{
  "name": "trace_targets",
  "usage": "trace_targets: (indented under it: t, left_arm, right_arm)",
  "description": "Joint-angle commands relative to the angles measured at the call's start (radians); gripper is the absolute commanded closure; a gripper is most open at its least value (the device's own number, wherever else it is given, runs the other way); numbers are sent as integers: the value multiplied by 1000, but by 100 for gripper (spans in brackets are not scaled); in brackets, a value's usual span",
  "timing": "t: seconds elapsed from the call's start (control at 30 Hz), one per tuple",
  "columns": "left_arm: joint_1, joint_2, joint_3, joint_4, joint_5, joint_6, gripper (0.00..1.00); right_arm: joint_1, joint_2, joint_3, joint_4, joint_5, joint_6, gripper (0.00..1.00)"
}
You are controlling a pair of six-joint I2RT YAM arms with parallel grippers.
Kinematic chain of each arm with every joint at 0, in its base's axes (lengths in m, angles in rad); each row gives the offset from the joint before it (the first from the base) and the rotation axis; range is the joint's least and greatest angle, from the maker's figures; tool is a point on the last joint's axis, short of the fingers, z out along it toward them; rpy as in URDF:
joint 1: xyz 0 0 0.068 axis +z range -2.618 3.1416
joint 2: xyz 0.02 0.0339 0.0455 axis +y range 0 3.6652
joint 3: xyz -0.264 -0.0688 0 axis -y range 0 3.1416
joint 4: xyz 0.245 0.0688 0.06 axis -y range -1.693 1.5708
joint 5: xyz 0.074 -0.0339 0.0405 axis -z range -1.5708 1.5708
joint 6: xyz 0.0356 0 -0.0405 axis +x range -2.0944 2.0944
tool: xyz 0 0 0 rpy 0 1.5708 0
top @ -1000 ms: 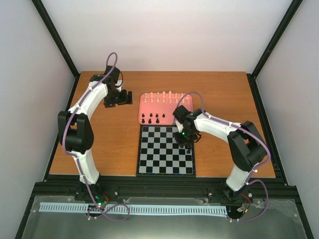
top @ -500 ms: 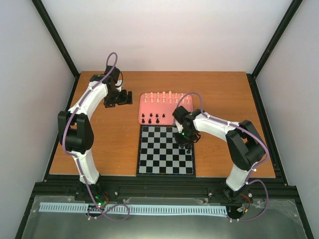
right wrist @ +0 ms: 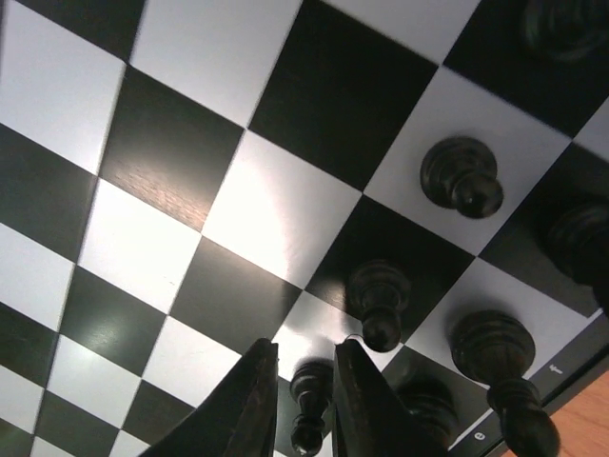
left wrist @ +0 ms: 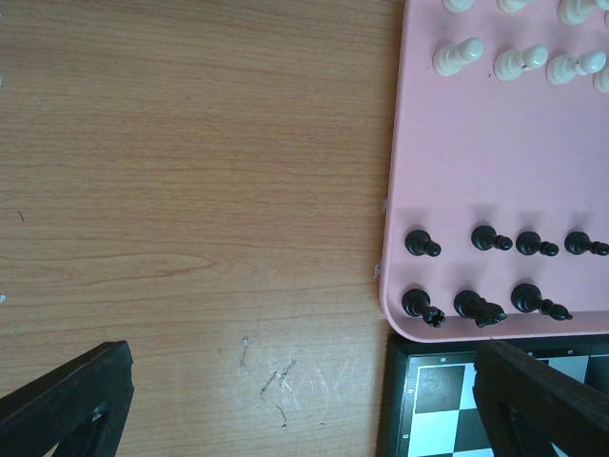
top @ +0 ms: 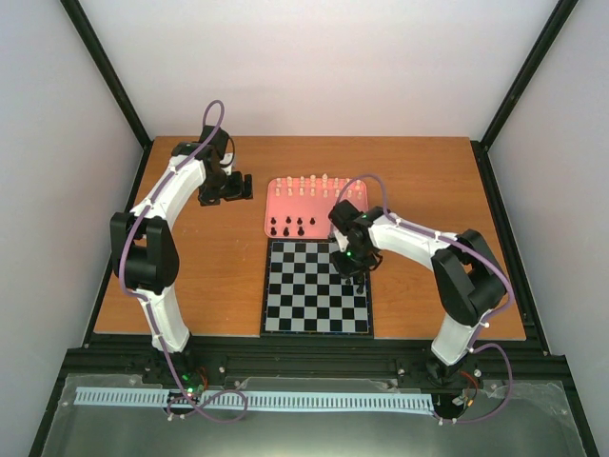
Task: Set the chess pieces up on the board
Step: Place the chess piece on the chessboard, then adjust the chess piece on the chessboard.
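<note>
Small black piece (right wrist: 306, 392) between the fingers of the right pincer (right wrist: 304, 354), now opening, over the board (top: 303, 297), right side. Other black pieces (right wrist: 461, 176) on squares beside it. More stand in the pink tray (top: 285, 205). Left pincer (top: 228, 188) spread wide above bare worktop (top: 209, 276), left of tray.

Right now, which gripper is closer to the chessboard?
Right. The right gripper hangs over the far right corner of the chessboard. The left gripper is off it, above the table beyond the left edge of the pink tray.
</note>
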Motion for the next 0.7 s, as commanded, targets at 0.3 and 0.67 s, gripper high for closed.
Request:
trace_targets:
  t: [0.3,0.67]
  left_arm:
    - [0,-36,4,7,-4,-7,0]
    - [0,-38,-7,13,7,-13,0]
  right_arm:
    - [26,-74,101,-131,31,-17,78]
    - [97,-107,102,-235,55,15,97]
